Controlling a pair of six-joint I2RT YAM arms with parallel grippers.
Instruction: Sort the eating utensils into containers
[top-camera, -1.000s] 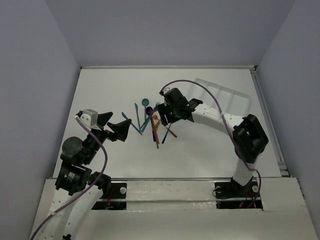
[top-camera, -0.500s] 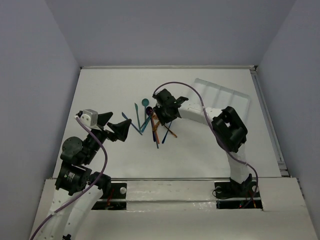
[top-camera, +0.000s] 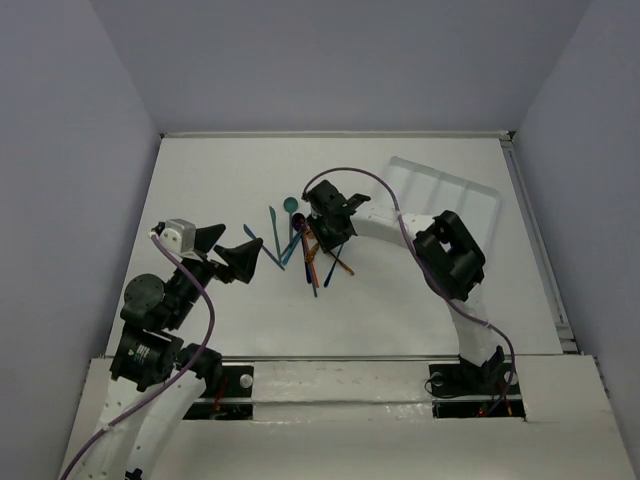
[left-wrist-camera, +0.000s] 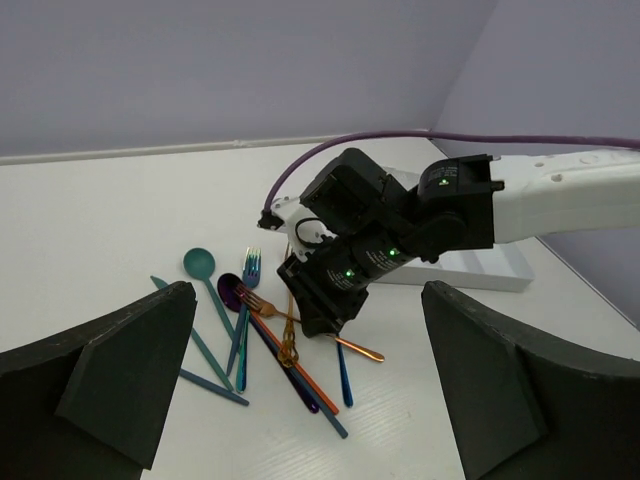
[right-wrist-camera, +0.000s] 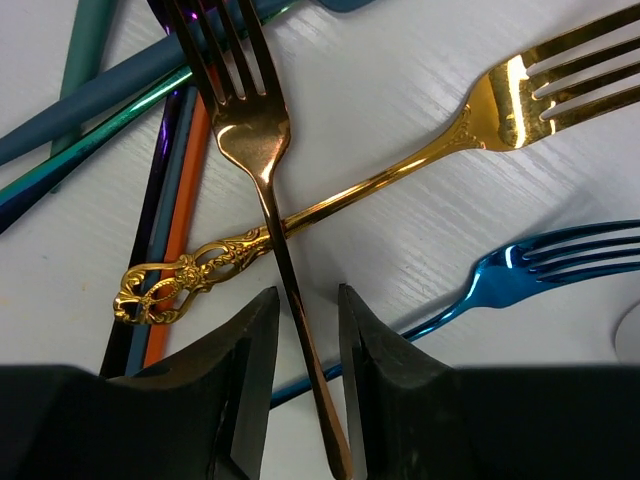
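The utensils (top-camera: 308, 252) lie in a crossed pile at mid table. My right gripper (top-camera: 324, 230) is down on the pile. In the right wrist view its jaws (right-wrist-camera: 307, 300) are narrowly open on either side of a copper fork's (right-wrist-camera: 250, 130) handle, with a small gap each side. That fork lies across an ornate gold fork (right-wrist-camera: 400, 180), and a blue fork (right-wrist-camera: 520, 270) is to the right. My left gripper (top-camera: 228, 250) is wide open and empty, left of the pile. The white divided tray (top-camera: 470, 200) sits at the back right.
A teal spoon (left-wrist-camera: 198, 264) and teal and blue handles (left-wrist-camera: 215, 385) spread to the left of the pile. An orange handle (right-wrist-camera: 180, 230) and a purple one lie under the forks. The right arm's purple cable (top-camera: 375, 172) arches over the table. Grey walls enclose the table.
My right gripper has moved left and down onto the pile, and its elbow has folded in. My left arm and the utensils have not moved.
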